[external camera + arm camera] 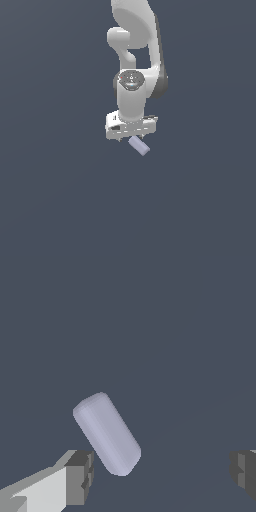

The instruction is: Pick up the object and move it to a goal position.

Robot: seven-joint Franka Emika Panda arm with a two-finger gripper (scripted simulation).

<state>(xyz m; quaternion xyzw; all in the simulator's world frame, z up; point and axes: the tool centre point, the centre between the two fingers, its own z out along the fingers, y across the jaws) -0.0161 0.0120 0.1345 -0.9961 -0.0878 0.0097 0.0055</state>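
Observation:
The object (139, 145) is a small pale lavender-grey block with rounded ends, lying at an angle on the dark grey floor. In the exterior view it pokes out from just under the white gripper (131, 138), toward that view's right. In the wrist view the object (107, 433) lies diagonally between the two dark grey fingertips, much closer to one pad (80, 477) than to the other pad (244, 472). The gripper (162, 476) is open wide, and neither pad touches the block.
The white arm (134, 60) rises above the gripper in the exterior view. A plain dark grey surface (60, 190) surrounds the block on all sides.

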